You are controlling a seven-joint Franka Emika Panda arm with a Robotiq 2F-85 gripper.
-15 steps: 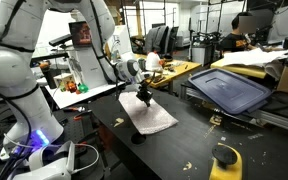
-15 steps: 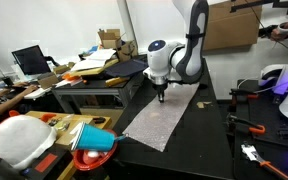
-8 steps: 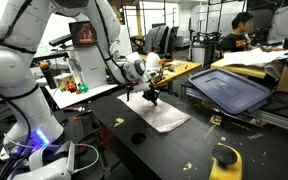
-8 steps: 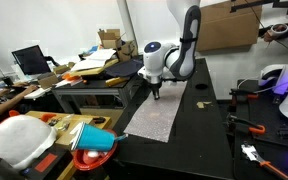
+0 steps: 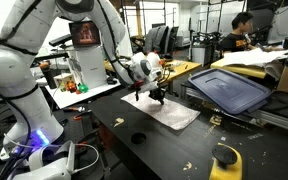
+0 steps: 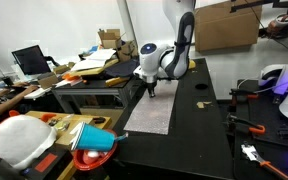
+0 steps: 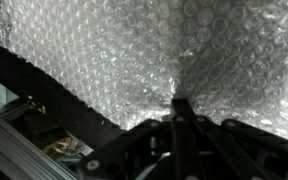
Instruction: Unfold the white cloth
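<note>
- Bright, even room light fills both exterior views; they are small and soft, so fine detail is lost.
- In the wrist view the bubble wrap [image 7: 134,50] glares, nearly washed out on the right.
- My gripper [image 7: 181,102] is a dark, blurred silhouette near the lens.
- In an exterior view a violet glow lights my base [image 5: 44,150].

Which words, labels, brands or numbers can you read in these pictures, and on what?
None can be read.
The screen behind the arm is too blurred for any text.
The cardboard box shows no legible print.
The bubble wrap bears only a bubbled texture.
</note>
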